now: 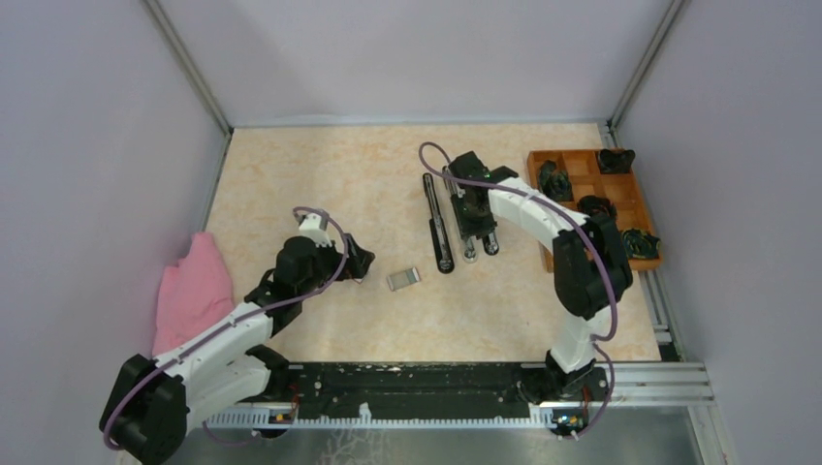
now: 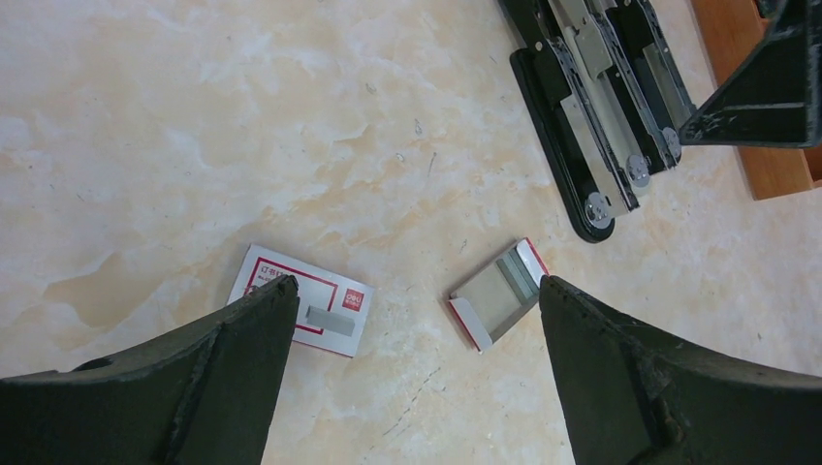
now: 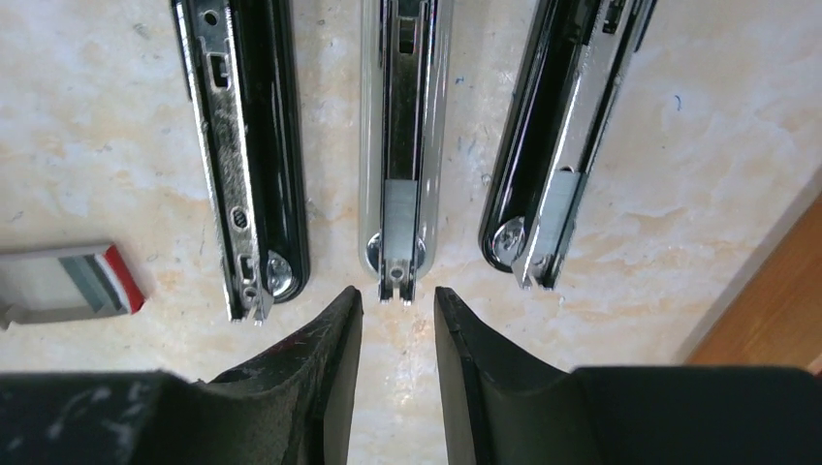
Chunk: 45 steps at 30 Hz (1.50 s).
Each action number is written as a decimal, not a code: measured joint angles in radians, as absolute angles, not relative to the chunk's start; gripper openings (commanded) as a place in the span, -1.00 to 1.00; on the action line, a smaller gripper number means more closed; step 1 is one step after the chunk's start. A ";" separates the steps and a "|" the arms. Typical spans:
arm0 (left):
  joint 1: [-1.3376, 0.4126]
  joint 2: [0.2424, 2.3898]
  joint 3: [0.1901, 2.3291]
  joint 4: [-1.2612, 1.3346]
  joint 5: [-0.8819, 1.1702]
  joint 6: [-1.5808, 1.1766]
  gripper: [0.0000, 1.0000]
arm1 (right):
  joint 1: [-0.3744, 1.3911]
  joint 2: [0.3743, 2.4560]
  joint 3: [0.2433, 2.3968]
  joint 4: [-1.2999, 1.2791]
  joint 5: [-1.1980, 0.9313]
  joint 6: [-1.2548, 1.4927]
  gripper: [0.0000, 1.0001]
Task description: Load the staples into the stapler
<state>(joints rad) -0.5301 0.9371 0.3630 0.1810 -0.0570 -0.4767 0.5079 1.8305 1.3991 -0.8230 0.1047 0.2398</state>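
From the top camera I see three staplers [image 1: 441, 228] lying opened near the middle of the table [image 1: 320, 174]. They lie side by side with thin strips of table top between them. My right gripper [image 3: 395, 302] is low at their near ends. Its claw is narrow, table shows on both sides of the middle stapler's end between the fingertips, so it holds nothing. Just in front of it are the staples [image 3: 400, 208]: as far as I can judge, they are the flat grey block inside the middle silvery channel, close to its near end. The right stapler comes near to the wooden tray [image 1: 584, 167], which stands along the right edge of the table. My left gripper [image 2: 417, 284] hangs wide and holds nothing, above the red-and-white box [image 2: 320, 291] and the small open carton [image 2: 490, 302], which lie apart from each other. Bare table top lies between this carton and the staplers, and also toward the back wall. A pink cloth [image 1: 194, 291] lies at the left edge.
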 measured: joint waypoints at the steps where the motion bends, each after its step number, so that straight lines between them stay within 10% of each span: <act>1: -0.530 0.944 0.364 0.181 -0.047 -0.478 0.95 | 0.509 1.802 1.382 -0.813 0.101 0.240 -0.29; 45: -0.841 1.561 0.926 -0.331 -0.166 -0.786 0.01 | 0.586 0.988 0.366 0.230 0.120 0.221 0.35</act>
